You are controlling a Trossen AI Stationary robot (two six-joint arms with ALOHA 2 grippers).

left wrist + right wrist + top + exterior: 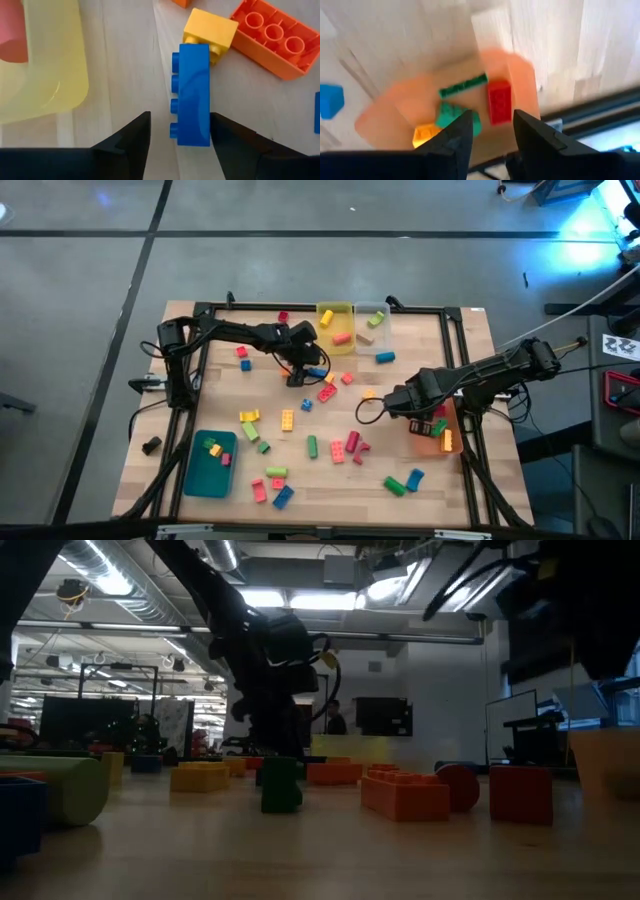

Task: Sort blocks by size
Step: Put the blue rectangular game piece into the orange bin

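A blue brick (192, 95) lies on its side on the wooden table, studs pointing sideways, its far end against a small yellow brick (210, 31). My left gripper (180, 116) is open and low over it, one finger on either long side; it shows at the table's middle back (297, 376). My right gripper (492, 120) hovers open and empty above the orange bin (520, 75), which holds a red brick (499, 101) and green and yellow ones. More blocks lie scattered over the table. My left gripper has one finger (235, 145) right at the blue brick's smooth long side (206, 125); I cannot tell whether it touches. The other finger stands clear of the studded side. The fingers come slanting from above and lie along the brick's sides.
An orange upside-down brick (272, 37) lies just past the yellow one. The yellow bin (335, 328) and a clear bin (372, 325) stand at the back, a teal bin (210, 463) at the near left, the orange bin (440, 435) at the right edge.
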